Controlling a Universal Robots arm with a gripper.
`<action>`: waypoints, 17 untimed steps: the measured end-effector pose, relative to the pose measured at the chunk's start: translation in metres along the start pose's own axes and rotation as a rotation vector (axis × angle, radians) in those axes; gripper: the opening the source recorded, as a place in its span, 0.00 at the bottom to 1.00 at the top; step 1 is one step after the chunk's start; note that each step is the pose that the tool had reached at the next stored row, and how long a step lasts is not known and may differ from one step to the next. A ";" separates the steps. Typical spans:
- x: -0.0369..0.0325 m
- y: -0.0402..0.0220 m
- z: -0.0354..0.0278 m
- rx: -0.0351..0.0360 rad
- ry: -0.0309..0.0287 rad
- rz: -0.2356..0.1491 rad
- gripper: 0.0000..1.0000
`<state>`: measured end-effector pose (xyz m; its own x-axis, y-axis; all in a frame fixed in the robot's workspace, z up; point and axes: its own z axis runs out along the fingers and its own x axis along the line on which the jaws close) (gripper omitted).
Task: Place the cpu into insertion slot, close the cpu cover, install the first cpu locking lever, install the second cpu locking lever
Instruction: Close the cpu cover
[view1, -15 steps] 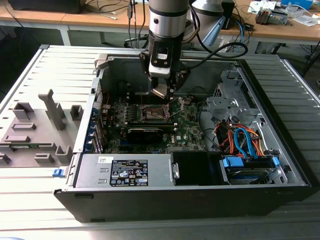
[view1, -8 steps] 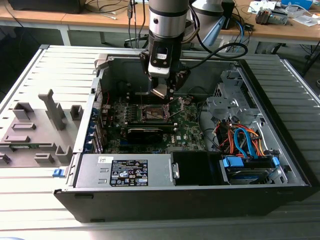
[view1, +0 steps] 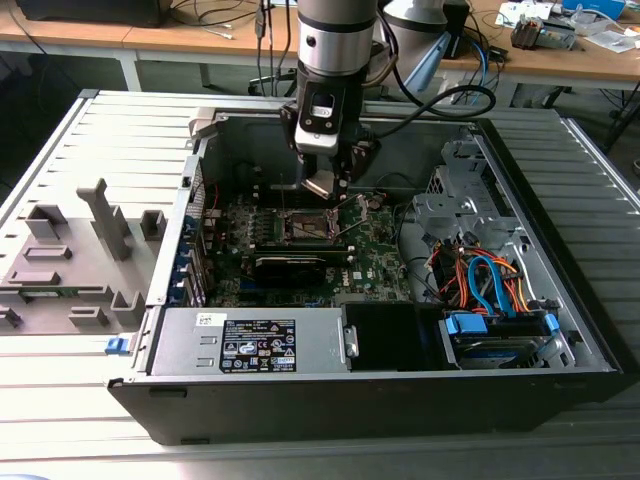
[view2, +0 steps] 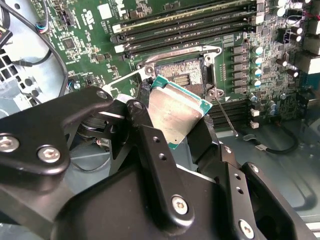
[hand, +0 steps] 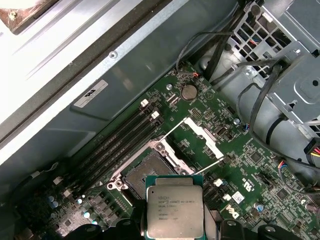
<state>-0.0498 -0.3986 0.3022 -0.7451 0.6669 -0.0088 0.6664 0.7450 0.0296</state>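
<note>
Exterior view: gripper (view1: 324, 182) inside computer case (view1: 400, 390), jaws pinching cpu (view1: 320, 186) by edges, near insertion slot (view1: 308, 228), not yet in it.
Second wrist view: cpu tilted. Better level it and match corners before lowering.
First wrist view: cpu cover (hand: 200, 136) open, slot free. Advise slow, straight descent, no sideways push.

We see a silvery-grey cylindrical arm (view1: 338, 35) ending in a black wrist block (view1: 320, 125), with a black cable (view1: 455, 105) looping off it. The gripper (view2: 175, 117) is matte black, built of angular linked plates fastened with silver socket-head screws (view2: 47, 154), with small holes along its fingers (view2: 150, 145).
</note>
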 end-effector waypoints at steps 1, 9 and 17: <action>0.0000 0.0000 0.0001 0.0047 -0.0042 0.001 0.55; 0.0000 0.0000 0.0004 0.0120 -0.0110 0.016 0.55; 0.0000 0.0000 0.0008 0.0127 -0.0118 0.032 0.55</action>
<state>-0.0498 -0.3986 0.3013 -0.7230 0.6905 -0.0199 0.6903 0.7233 0.0173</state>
